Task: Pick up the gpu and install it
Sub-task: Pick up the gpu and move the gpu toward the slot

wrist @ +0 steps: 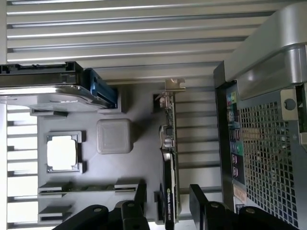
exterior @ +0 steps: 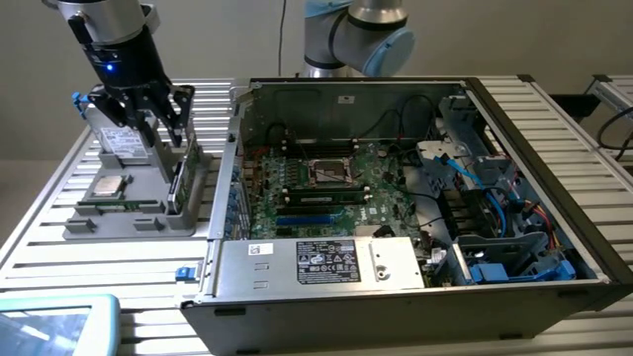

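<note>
We are at the pick-up step: the card has not been lifted and nothing has been installed yet. The end effector (exterior: 163, 137) hangs over the grey holder tray (exterior: 129, 226), which sits on the slatted surface (exterior: 59, 245) to the exterior view's left of the open computer case (exterior: 396, 319). Its jaws are released and spread wide, with nothing between them in contact.

The gpu (exterior: 181, 182) stands on its long edge in a slot of the tray, on the side nearest the case. In the wrist view the gpu (wrist: 169, 158) runs as a thin dark strip with its metal bracket at the far end. The two black fingers (wrist: 197, 199) stand one on each side of it, clear of its faces. We judge the end effector to be lined up over the card but above grasping height.

The hard drive (wrist: 43, 88) and the processor (wrist: 62, 153) rest in their own seats of the tray, well apart from the card.

As we see it, the grasp calls for a straight descent that keeps the card centred between the fingers. The closure must fall on its flat faces, not on the bracket. The card is thin and upright, so any sideways offset could tip it in its slot.
</note>
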You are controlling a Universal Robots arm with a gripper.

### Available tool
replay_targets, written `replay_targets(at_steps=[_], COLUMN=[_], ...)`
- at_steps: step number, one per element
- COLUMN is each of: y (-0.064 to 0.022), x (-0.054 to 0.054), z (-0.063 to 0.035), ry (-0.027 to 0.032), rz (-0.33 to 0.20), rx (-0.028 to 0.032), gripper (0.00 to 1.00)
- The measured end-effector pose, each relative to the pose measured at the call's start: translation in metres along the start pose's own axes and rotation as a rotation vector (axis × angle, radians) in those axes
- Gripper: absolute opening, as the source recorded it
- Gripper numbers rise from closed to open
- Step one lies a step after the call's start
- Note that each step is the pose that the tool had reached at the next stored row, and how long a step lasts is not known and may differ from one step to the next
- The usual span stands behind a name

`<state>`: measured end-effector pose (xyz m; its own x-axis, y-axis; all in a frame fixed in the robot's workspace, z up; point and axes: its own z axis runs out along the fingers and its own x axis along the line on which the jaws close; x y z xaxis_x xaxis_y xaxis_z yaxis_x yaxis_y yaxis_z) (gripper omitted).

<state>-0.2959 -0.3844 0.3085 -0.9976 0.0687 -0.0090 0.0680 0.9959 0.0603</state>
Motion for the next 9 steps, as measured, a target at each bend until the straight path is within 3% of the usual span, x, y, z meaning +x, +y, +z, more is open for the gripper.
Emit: replay_targets(at_steps=[4,9], y=[-0.0021,-0.0061], x=[-0.0002,-0.0004], z=[0.0065,0.0109], ry=[0.0013,0.0061], rz=[0.0,-0.007], rx=[-0.0068,-0.0351], gripper=[0.48,0.48])
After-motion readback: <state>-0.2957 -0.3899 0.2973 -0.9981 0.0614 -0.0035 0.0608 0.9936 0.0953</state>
